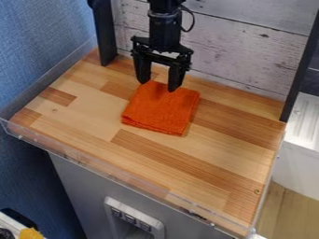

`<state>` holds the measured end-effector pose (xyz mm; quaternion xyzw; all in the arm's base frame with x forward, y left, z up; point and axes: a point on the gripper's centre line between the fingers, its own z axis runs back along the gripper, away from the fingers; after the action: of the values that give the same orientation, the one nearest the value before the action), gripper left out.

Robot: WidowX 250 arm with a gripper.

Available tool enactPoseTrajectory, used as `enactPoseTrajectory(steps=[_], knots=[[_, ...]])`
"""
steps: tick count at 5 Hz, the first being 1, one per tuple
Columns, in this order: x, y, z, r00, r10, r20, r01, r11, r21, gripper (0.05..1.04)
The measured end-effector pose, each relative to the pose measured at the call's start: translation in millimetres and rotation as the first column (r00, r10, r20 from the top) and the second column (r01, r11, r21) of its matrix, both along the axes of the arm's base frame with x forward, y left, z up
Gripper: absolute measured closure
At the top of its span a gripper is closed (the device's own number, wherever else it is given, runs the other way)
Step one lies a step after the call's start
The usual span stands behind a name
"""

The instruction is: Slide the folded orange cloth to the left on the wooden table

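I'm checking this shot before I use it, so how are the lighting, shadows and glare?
Camera view: soft, fairly even light on the wooden surface; a faint shadow by the right edge of the orange cloth; small glints along the clear front rim; little surface detail in the black gripper.

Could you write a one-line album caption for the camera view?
The open black hand hangs at the far edge of a folded orange cloth on a wooden tabletop.
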<state>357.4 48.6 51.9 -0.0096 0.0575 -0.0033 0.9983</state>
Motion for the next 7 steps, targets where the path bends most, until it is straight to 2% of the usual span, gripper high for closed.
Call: enactPoseTrajectory(steps=[2,3,4,5,6,7], knots=[[-9,-2,-11.7,0.999,0.049,0.008,-0.049,0.999,0.007,0.110],[-12,-1,-0.2,0.993,0.085,0.080,-0.087,0.996,0.020,0.377],[-18,-4,-3.7,0.986,0.111,0.124,-0.116,0.993,0.028,0.680],[-18,-8,-10.4,0.979,0.129,0.156,-0.135,0.990,0.032,0.901],[-19,-10,-18.1,0.973,0.151,0.176,-0.159,0.987,0.030,1.012],[-17,-10,-18.6,0.966,0.166,0.196,-0.175,0.984,0.026,1.024]])
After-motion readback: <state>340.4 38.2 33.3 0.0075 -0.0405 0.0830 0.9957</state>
